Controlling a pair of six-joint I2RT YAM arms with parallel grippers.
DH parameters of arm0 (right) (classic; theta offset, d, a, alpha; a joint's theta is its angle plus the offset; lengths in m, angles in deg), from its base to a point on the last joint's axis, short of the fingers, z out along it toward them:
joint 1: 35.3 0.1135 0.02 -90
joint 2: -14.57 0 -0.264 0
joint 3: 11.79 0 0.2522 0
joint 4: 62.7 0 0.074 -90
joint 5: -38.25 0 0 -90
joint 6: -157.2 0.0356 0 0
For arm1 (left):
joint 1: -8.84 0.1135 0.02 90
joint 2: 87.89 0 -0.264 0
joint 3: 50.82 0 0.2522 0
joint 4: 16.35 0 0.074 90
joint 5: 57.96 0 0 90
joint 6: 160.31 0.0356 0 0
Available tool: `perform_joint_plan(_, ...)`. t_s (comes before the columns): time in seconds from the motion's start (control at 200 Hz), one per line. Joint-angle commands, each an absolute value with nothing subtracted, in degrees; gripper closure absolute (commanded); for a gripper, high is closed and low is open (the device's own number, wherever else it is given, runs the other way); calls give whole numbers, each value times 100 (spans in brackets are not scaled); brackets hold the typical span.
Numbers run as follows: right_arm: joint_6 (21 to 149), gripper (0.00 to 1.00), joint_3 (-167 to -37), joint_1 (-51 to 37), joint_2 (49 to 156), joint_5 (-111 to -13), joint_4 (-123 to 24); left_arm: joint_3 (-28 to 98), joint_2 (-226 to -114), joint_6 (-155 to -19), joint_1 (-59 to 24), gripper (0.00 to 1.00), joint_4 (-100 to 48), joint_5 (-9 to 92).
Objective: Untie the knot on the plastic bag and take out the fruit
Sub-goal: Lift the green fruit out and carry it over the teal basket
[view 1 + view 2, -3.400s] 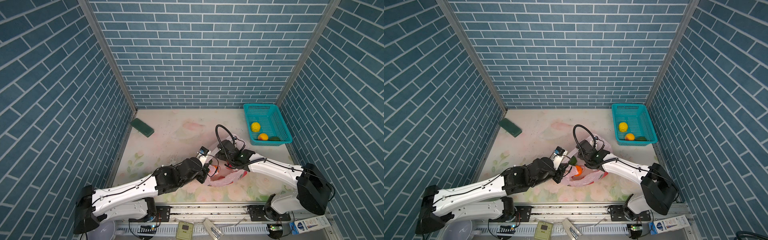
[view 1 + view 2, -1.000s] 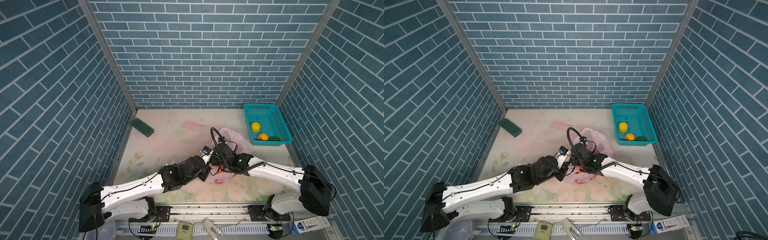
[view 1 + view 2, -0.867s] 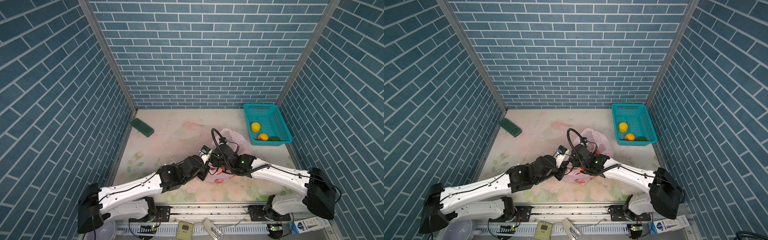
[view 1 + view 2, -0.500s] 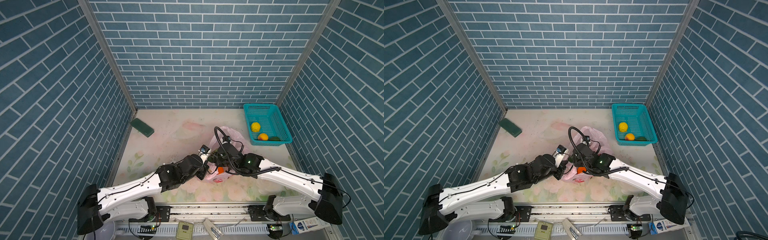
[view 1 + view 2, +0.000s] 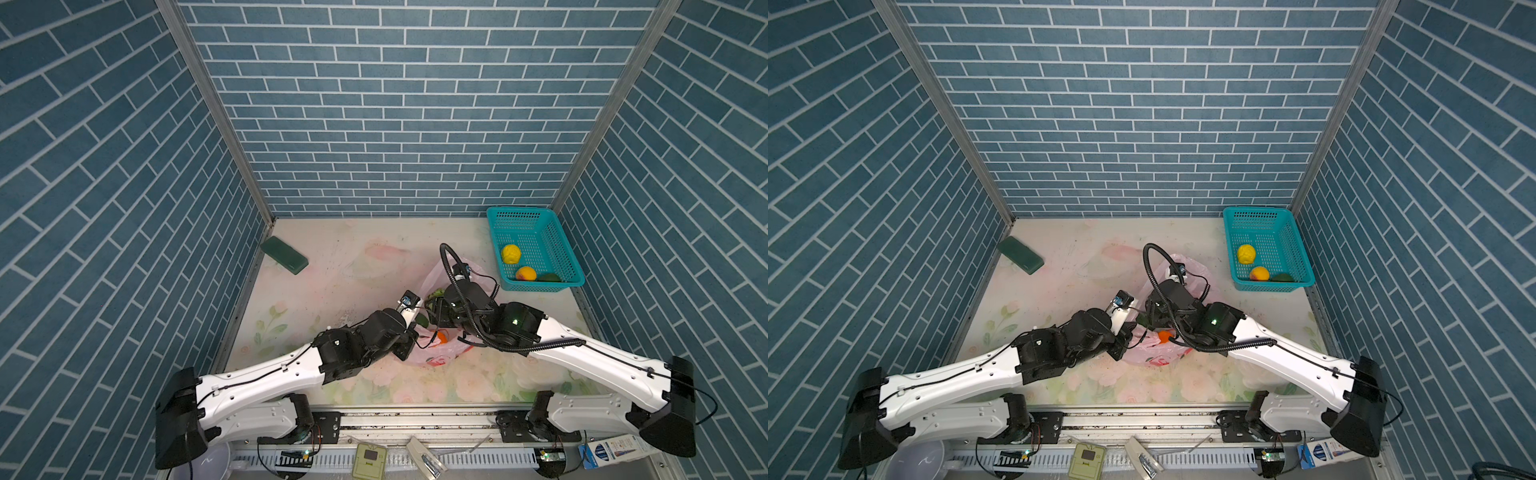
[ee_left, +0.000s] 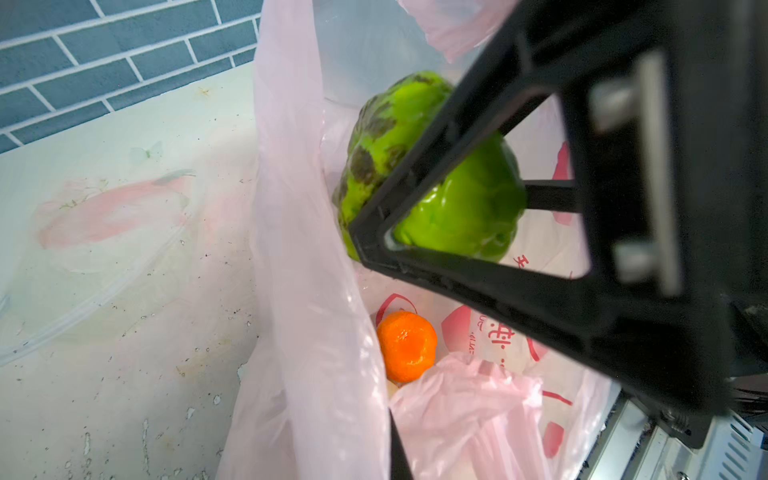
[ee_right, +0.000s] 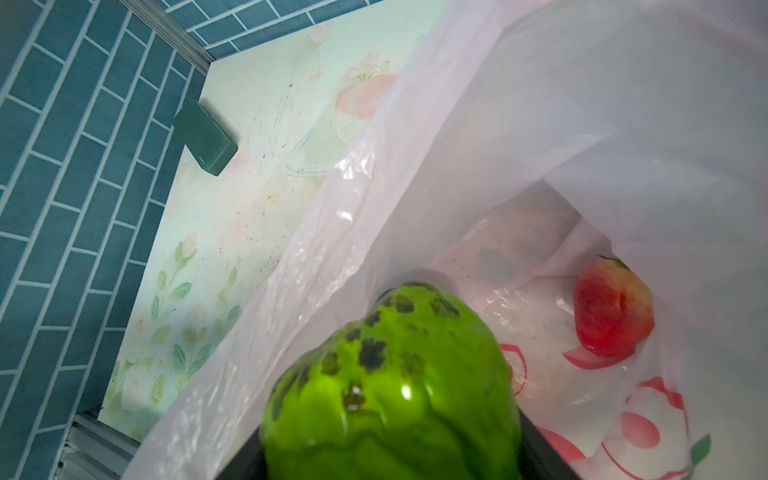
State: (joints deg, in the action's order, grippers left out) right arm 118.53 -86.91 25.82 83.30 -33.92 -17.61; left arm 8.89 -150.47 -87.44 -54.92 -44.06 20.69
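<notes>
The pink plastic bag (image 5: 432, 358) (image 5: 1154, 354) lies at the table's front middle with its mouth pulled open. My left gripper (image 5: 415, 332) is shut on the bag's rim (image 6: 299, 249) and holds it up. At the mouth, my right gripper (image 5: 437, 306) is shut on a light green fruit with dark spots (image 6: 386, 124) (image 7: 395, 395). An orange fruit (image 6: 407, 345) (image 5: 1164, 336) and a red fruit (image 7: 611, 311) lie inside the bag. The knot is out of view.
A teal basket (image 5: 536, 216) (image 5: 1254, 212) at the back right holds a yellow fruit (image 5: 510, 253), a yellow-orange one (image 5: 525, 274) and a dark green one (image 5: 549, 277). A dark green block (image 5: 284, 254) (image 7: 205, 143) lies by the left wall.
My right arm's near end has swung out to the right while its gripper stays at the bag's mouth with the green fruit. The left gripper keeps its hold on the rim.
</notes>
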Motion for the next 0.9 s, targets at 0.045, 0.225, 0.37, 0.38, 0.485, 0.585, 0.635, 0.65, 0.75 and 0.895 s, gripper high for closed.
perform_joint_plan(0.045,12116,52,-9117,2649,8114,-3386,-1325,865,-14997,-8740,-5459,100,-4540,1957)
perform_joint_plan(0.225,12132,52,-9402,2654,7873,-3353,-1042,892,-15011,-8724,-5439,100,-4541,1951)
perform_joint_plan(0.37,12093,51,-9684,2633,7679,-3149,-856,925,-15035,-8710,-5426,100,-4532,1989)
perform_joint_plan(0.38,12086,51,-9708,2625,7671,-3139,-846,928,-15037,-8710,-5431,100,-4532,1993)
perform_joint_plan(0.485,11971,51,-9905,2463,7552,-3072,-810,967,-15033,-8715,-5426,100,-4555,2020)
perform_joint_plan(0.585,11841,51,-10066,2127,7446,-3234,-783,1026,-15020,-8693,-5427,100,-4638,2029)
perform_joint_plan(0.635,11768,51,-10125,1879,7389,-3387,-771,1061,-15011,-8676,-5431,100,-4678,2035)
perform_joint_plan(0.65,11751,51,-10137,1805,7378,-3421,-753,1066,-15011,-8675,-5427,100,-4691,2034)
perform_joint_plan(0.75,11564,51,-10199,1224,7259,-3624,-622,1101,-14974,-8661,-5426,100,-4758,2036)
perform_joint_plan(0.895,11246,49,-10119,260,7160,-3806,-480,1169,-14936,-8601,-5426,100,-4869,2050)
